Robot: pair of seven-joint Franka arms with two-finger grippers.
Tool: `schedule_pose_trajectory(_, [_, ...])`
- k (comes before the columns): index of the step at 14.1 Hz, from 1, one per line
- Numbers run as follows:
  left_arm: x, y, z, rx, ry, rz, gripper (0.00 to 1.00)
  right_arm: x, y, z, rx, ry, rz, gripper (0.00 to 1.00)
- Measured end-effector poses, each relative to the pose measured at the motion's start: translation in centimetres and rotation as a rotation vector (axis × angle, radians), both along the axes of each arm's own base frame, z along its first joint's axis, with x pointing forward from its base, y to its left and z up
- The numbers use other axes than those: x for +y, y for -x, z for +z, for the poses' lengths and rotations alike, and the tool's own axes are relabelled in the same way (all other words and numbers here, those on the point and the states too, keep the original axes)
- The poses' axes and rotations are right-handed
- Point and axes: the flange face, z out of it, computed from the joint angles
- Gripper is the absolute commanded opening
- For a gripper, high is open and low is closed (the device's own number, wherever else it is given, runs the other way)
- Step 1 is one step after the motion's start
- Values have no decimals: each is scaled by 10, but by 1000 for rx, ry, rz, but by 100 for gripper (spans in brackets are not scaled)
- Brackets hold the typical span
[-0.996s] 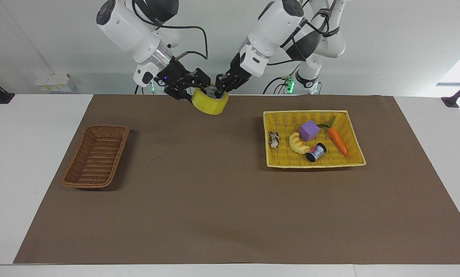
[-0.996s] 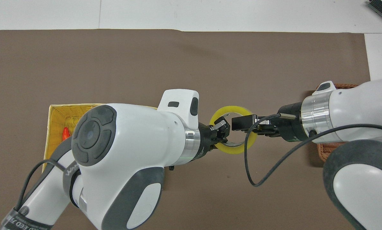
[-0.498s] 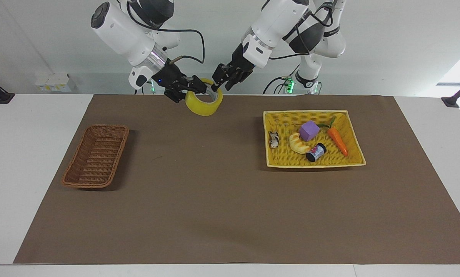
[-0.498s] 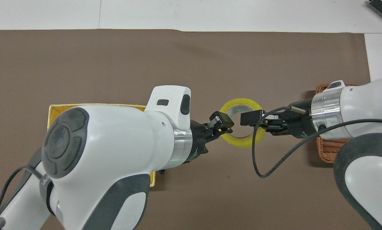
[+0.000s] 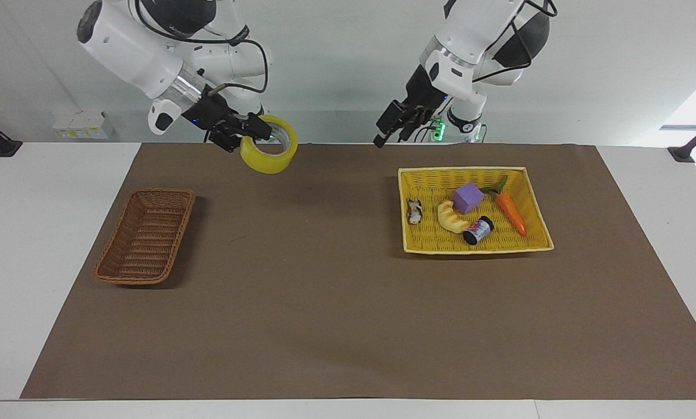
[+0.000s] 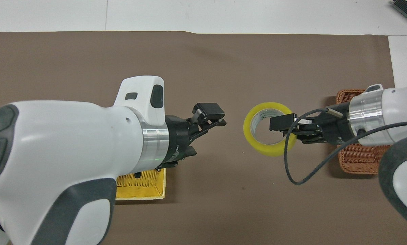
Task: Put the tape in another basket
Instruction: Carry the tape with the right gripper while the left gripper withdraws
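The right gripper is clamped on the rim of the one tape roll, high over the mat and near the one brown basket. It should, I judge, carry the roll over that basket's middle, lower, then release. The left gripper, fingers parted and holding nothing, is moving away over the mat. One yellow basket holds five small items.

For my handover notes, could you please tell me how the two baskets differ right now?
The brown wicker basket is narrow with rounded corners and empty; the yellow basket is wider, square-cornered, and holds toys. The brown one lies toward the right arm's end of the table, the yellow toward the left arm's. Both are woven and rest on the brown mat.
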Motion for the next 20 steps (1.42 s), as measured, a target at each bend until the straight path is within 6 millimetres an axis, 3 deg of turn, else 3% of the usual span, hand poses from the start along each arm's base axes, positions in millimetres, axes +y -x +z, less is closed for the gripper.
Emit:
schedule_pose_trajectory(3, [52,-21,-7,-42,-58,-133,100,-64,6,-1,-5,-12,-46,0])
schedule_pose_trajectory(5, [82,-31,-11,-73,-129,-193,100,-118,14,-2,-13,3,-120,0])
schedule_pose_trajectory(8, [92,-34,-14,-105,-216,-255,100,-188,17,-18,-28,38,-270,0])
schedule_pose_trajectory(10, [86,-32,-14,-108,-225,-278,100,-217,6,-53,-23,65,-302,0])
schedule_pose_trajectory(13, [82,-30,-11,-116,-227,-286,100,-266,-7,-134,-50,73,-204,0])
schedule_pose_trajectory(15, [81,-30,-5,-127,-225,-290,100,-279,-13,-169,-50,89,-167,0])
schedule_pose_trajectory(20, [70,-25,-5,-124,-227,-319,100,-277,-23,-213,-44,97,-90,0])
